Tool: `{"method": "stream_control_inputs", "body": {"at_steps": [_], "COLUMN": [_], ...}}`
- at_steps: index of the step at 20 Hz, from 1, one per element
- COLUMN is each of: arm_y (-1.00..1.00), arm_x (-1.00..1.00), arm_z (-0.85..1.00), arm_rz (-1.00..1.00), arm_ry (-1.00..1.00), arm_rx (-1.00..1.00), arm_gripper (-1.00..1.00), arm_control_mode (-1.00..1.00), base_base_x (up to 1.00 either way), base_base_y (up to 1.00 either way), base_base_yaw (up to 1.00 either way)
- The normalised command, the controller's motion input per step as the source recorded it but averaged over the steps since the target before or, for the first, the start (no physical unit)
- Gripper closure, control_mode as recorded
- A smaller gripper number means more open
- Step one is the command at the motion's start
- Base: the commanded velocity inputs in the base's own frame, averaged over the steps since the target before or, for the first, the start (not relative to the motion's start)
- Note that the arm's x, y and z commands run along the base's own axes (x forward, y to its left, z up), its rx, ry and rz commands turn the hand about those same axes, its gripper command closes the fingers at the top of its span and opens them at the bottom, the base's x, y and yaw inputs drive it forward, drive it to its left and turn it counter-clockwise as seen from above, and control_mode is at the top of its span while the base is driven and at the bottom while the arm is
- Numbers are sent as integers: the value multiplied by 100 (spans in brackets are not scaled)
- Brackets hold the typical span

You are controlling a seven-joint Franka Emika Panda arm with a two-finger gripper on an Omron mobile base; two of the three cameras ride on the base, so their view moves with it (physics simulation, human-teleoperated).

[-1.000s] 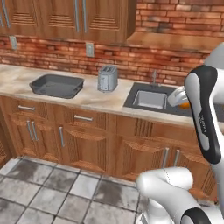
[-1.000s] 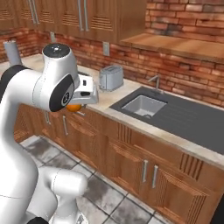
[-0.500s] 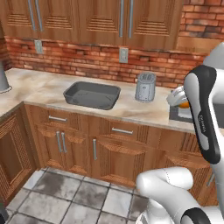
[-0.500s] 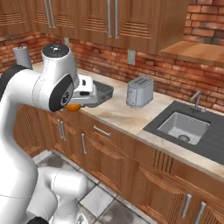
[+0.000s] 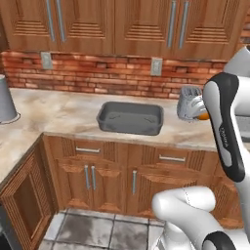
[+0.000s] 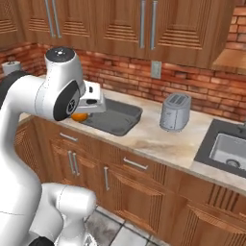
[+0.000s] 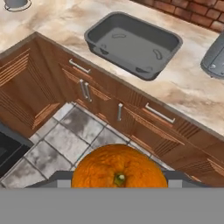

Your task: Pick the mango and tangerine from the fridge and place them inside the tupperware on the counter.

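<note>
Since a second ago the base has driven left — the sink has slid to the right edge of the left base view and the tupperware (image 5: pixel 130 117) now sits centred. Round and bright orange with a green stem dimple, the tangerine (image 7: pixel 119 168) is clamped in the tool (image 6: pixel 79 115), above the floor in front of the worktop (image 7: pixel 183 87). A toaster (image 6: pixel 175 112) stands right of the tupperware, a grey canister (image 5: pixel 7 99) far left.

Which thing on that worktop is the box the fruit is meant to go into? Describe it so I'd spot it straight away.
Look along the beige marbled counter below the brick wall. The tupperware sits near its front edge, left of the silver toaster. It is a shallow dark grey rectangular tub with rounded corners, open on top and wider than the toaster; the dark sink, further right, is sunk into the stone.
</note>
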Motion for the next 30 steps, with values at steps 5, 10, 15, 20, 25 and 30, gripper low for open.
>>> {"method": "stream_control_inputs", "body": {"at_steps": [5,10,15,20,25,30], "arm_y": [0,0,0,0,9,6], "arm_x": [0,0,0,0,27,81], "arm_z": [0,0,0,0,-16,-56], "arm_rz": [0,0,0,0,-1,0], "arm_ry": [0,0,0,0,0,1], "arm_rx": [0,0,0,0,0,0], "arm_gripper": [100,100,100,100,100,100], "arm_control_mode": [100,100,100,100,-100,-100], "base_base_x": [48,57,47,32,30,0], "base_base_y": [88,82,19,-8,14,0], "base_base_yaw": [-43,-41,-37,-24,-8,0]}}
